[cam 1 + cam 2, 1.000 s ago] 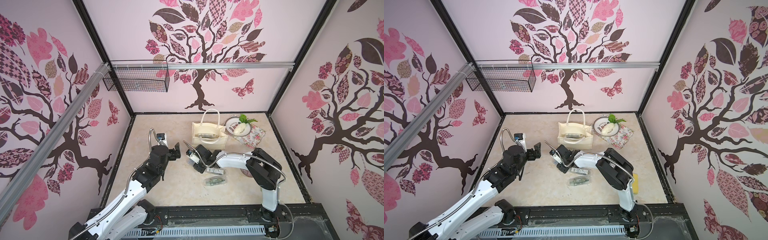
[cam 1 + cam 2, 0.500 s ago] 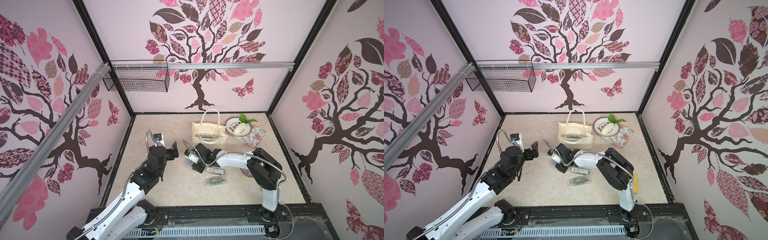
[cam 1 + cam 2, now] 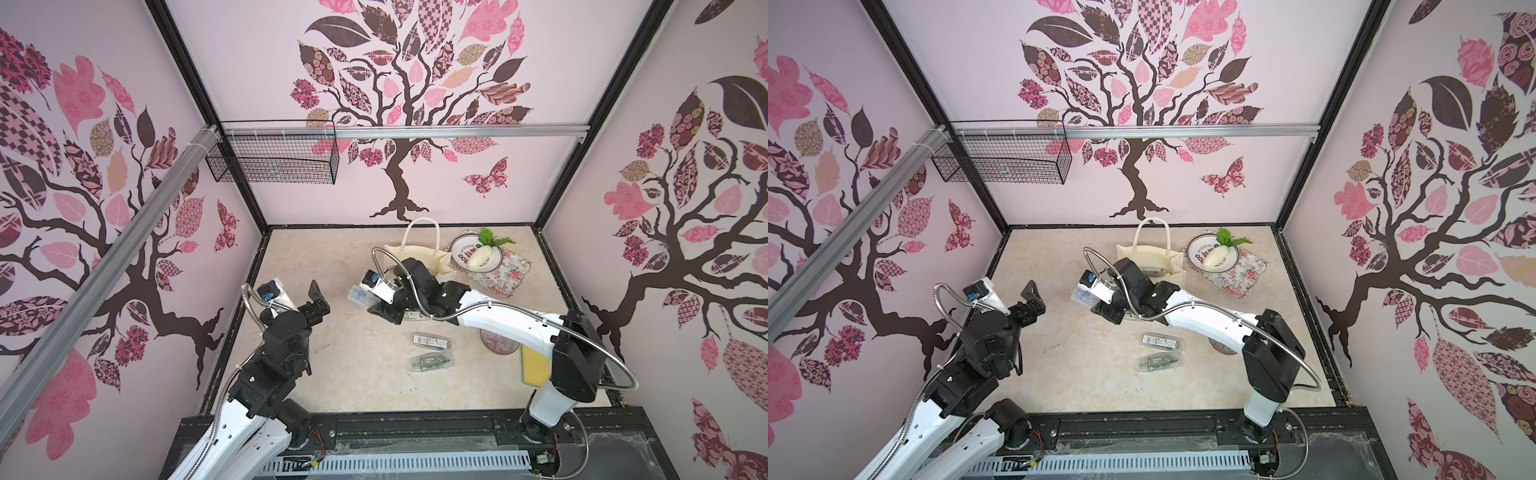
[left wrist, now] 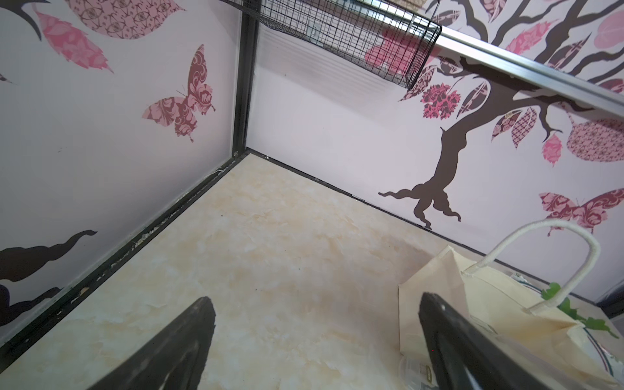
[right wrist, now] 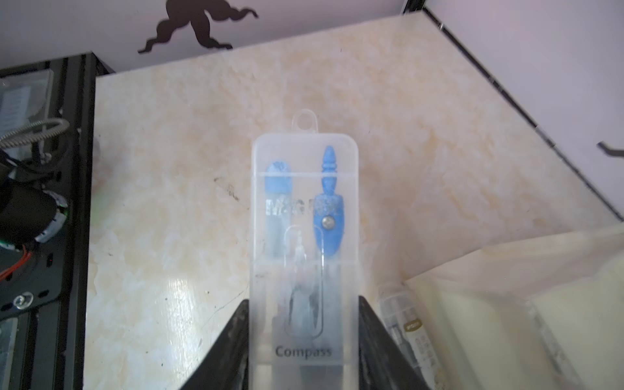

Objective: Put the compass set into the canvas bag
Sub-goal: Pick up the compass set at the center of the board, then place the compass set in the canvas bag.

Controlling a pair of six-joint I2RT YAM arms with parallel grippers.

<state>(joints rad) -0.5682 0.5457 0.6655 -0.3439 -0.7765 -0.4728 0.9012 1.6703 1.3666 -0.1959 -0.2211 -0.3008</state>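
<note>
Pale marbled table (image 3: 332, 374), tree-papered booth: right fingers (image 5: 233, 337) clamped on the long sides of the compass set (image 5: 304, 236), which looks lifted off the table, just beside the canvas bag (image 3: 415, 251); left fingers (image 4: 182, 344) spread wide, empty, well apart from both. Pickup judged done; carry over the bag mouth and release not yet done. Only the right wrist view shows the blue compass and "Compass" label through the clear case; the top and left wrist views show the bag upright, a handle up.
</note>
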